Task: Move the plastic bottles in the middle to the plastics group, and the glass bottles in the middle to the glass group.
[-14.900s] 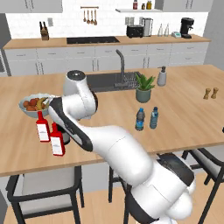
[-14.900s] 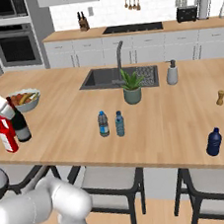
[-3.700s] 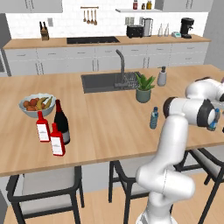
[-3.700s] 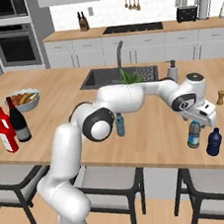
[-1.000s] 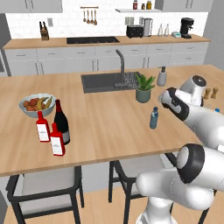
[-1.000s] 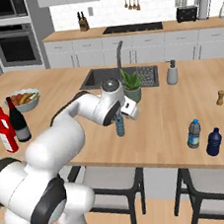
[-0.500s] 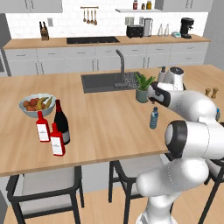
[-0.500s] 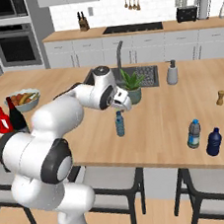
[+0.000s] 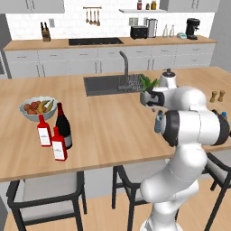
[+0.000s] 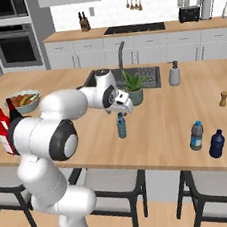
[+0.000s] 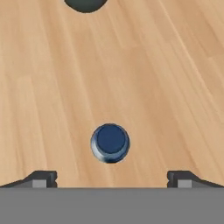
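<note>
Spread wide and holding nothing, the pincer (image 11: 112, 177) hangs above the small water bottle (image 11: 110, 142), whose blue cap sits between the two tips, toward 12 o'clock from them. That bottle (image 10: 121, 125) stands upright mid-surface (image 10: 157, 125), at 7 o'clock of the potted plant (image 10: 133, 87). Far out at 3 o'clock stands another water bottle (image 10: 196, 135) beside darker blue ones. Red bottles (image 9: 52, 137) and the wine bottle (image 9: 62, 126) wait at 9 o'clock.
</note>
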Controlling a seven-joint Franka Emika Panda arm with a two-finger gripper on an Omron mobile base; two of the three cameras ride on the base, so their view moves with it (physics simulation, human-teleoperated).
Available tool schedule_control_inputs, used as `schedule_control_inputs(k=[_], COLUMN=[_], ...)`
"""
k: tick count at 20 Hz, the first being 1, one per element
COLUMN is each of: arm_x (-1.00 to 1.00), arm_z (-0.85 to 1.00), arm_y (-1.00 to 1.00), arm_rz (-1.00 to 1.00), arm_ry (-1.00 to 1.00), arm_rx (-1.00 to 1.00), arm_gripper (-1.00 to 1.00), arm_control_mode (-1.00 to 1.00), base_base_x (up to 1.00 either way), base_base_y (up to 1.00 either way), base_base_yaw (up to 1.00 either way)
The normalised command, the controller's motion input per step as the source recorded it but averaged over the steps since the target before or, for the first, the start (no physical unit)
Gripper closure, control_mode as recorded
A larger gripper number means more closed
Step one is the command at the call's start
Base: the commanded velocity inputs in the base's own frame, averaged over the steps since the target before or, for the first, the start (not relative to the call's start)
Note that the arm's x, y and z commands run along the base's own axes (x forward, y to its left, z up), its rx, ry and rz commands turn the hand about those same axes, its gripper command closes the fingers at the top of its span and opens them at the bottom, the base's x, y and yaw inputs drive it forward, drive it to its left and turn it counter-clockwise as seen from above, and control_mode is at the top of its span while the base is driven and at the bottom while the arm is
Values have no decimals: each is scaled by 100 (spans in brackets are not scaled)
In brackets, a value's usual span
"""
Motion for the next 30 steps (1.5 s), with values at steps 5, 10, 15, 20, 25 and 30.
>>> schedule_control_inputs(k=[5,10,15,20,25,30], arm_x=[33,10,0,0,5,0], arm_z=[-34,-23,-16,-11,-16,-18], arm_y=[0,-13,-13,3,11,8], arm_rz=[6,3,0,0,0,0], arm_ry=[0,0,0,0,0,0], arm_rx=[0,0,0,0,1,3], arm_gripper=[-100,-100,-100,-100,-100,100], arm_control_mode=[-100,-100,-100,-100,-100,-100], base_base_x=[0,0,0,0,0,0], base_base_y=[0,0,0,0,0,0], base_base_yaw=[0,0,0,0,0,0])
